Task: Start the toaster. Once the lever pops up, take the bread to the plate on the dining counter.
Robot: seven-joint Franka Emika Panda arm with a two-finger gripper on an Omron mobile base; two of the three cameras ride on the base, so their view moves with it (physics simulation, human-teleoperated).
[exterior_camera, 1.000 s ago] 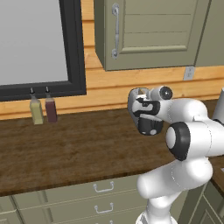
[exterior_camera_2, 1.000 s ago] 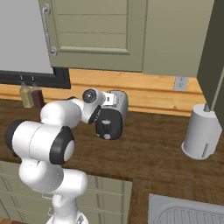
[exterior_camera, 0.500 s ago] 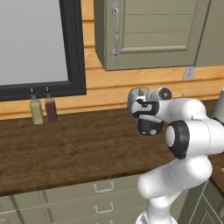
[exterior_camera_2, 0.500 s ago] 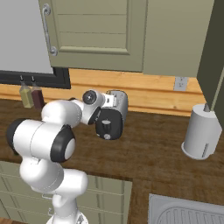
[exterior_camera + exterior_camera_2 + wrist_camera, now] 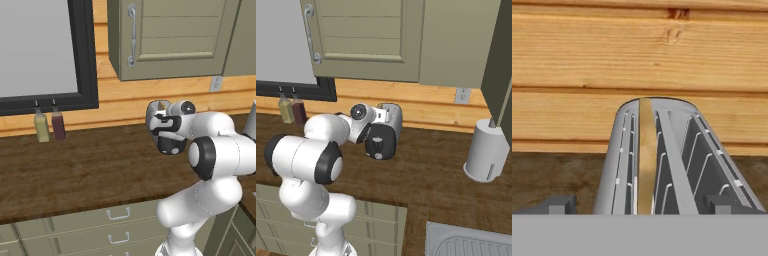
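The claw (image 5: 640, 204) hangs just over the toaster (image 5: 672, 160), its two dark tips (image 5: 558, 204) spread as wide as they go and holding nothing. Seen from the hand, the toaster's two slots run away toward the wooden wall (image 5: 640, 55); the bread (image 5: 647, 155) stands on edge in the left slot as a thin tan strip, and the right slot shows only wire guides. From the base views the toaster (image 5: 392, 116) sits on the dark wood table (image 5: 436, 175) by the wall, partly hidden behind the robot's hand. The main risk is judged to be in aim: the lever is on the toaster's dark front end, so a downward push could land on the toaster's top or on the bread, shoving the light toaster back against the wall instead of starting it. Farther left, two small bottles (image 5: 50, 125) stand against the wall; to the right stands a pale cylinder (image 5: 487, 151), contents hidden.
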